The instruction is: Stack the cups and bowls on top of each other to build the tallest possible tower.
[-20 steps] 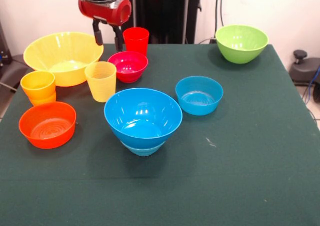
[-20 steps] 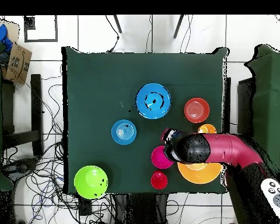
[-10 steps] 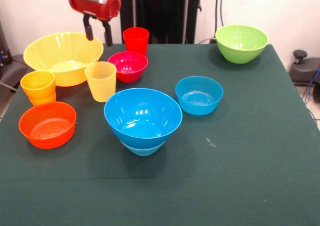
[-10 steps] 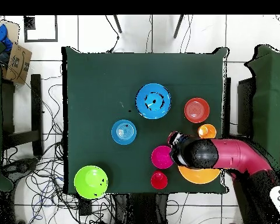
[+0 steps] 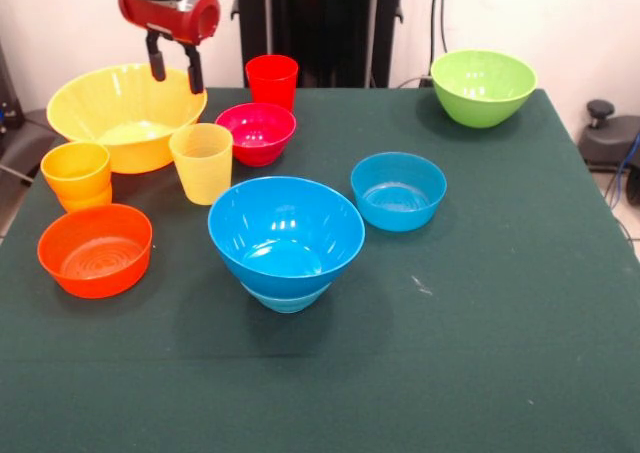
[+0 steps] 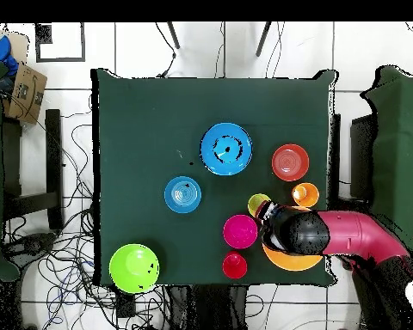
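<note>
Front view: gripper (image 5: 171,65) has shifted sideways, now above the yellow bowl (image 5: 125,114).
Jaws open, empty; blue bowl stack (image 5: 285,238) awaits this wider bowl.

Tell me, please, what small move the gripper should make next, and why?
Probably lower straight down toward the near rim of the large yellow bowl. The gripper hangs open and empty just above that rim, so it seems lined up to pinch it. The large blue bowl already sits on a small blue one, awaiting another piece.

arm (image 6: 356,241) hiding most of large yellow-orange bowl (image 6: 289,259) overhead
</note>
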Action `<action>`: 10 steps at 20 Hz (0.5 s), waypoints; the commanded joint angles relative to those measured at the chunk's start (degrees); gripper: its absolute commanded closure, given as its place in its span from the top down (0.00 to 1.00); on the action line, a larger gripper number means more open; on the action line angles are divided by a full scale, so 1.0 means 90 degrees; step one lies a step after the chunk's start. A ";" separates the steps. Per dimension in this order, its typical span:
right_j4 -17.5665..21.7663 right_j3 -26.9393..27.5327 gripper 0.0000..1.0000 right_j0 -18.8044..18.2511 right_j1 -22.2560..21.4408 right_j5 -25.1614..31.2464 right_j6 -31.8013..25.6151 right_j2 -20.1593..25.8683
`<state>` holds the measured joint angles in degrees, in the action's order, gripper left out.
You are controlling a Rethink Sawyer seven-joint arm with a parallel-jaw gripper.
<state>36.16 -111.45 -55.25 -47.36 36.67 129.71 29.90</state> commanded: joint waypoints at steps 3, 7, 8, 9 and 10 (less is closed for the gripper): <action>0.0673 -0.0105 1.00 0.0036 0.0411 0.0228 -0.1702 0.0349; 0.0900 0.0109 1.00 0.0204 0.0709 0.0067 -0.1467 0.0255; 0.0963 0.0132 1.00 0.0232 0.0772 0.0011 -0.1402 0.0221; 0.1017 0.0168 1.00 0.0267 0.0831 -0.0029 -0.1348 0.0198; 0.1069 0.0205 1.00 0.0303 0.0884 -0.0056 -0.1307 0.0180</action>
<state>39.58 -111.42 -55.71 -45.11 36.65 129.33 29.99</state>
